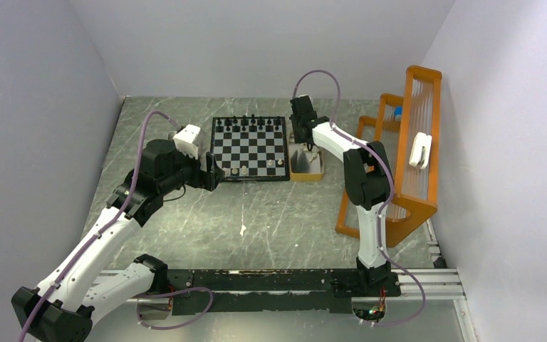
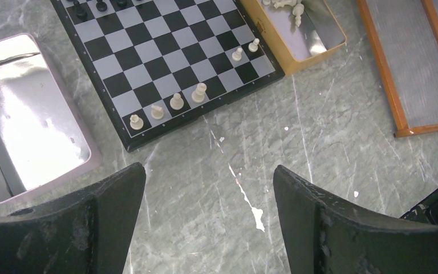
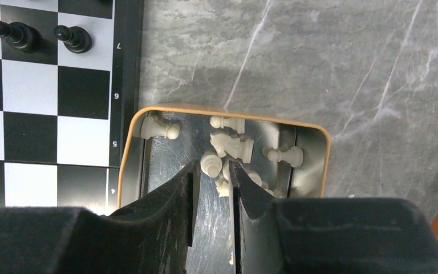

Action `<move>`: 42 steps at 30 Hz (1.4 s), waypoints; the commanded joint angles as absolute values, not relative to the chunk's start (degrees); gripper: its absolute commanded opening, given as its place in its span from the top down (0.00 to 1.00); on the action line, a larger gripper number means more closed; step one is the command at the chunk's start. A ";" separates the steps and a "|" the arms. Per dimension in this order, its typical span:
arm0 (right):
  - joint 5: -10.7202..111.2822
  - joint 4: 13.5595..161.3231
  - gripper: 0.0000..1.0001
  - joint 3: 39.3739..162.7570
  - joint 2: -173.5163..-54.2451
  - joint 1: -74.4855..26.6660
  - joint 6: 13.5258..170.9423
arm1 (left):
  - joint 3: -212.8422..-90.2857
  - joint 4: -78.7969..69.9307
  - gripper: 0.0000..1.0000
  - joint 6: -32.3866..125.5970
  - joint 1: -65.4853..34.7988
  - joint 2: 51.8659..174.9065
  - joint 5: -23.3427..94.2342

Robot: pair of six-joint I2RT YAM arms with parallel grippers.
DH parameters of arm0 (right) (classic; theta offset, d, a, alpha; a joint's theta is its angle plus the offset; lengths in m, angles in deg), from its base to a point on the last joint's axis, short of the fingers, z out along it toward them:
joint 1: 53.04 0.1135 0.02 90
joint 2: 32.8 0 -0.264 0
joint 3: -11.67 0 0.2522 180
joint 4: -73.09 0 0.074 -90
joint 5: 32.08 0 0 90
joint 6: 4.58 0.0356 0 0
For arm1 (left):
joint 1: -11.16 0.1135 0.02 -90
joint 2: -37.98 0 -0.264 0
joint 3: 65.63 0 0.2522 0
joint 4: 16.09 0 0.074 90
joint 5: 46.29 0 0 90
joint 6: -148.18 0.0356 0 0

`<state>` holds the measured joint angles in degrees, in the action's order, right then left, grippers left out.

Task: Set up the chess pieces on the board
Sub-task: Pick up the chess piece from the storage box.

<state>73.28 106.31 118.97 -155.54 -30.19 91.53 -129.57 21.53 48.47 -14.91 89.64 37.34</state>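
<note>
Right pincer [image 3: 213, 171] is narrowed inside the tan tray [image 3: 234, 112] with a cream chess piece [image 3: 210, 165] at its tips; whether it grips, I cannot tell. Left pincer [image 2: 208, 171] is released, with the chessboard [image 2: 148, 51] just ahead.

Plain pale walls [image 1: 256, 43] close in the space at the back and on both sides, evenly lit with no hard shadows. The surface below is a grey marbled tabletop [image 1: 278, 228] with pale veins and a small white smear [image 1: 243, 229] near its middle. An orange wooden rack [image 1: 388, 228] stands along the right wall, a white object [image 1: 420, 149] lying on it. A silvery metal rail [image 1: 441, 285] runs along the near edge.
</note>
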 commanded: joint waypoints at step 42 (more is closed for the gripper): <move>71.47 104.77 0.87 117.48 -155.29 -31.06 92.31 | -130.07 21.66 0.13 48.70 -13.98 89.75 37.70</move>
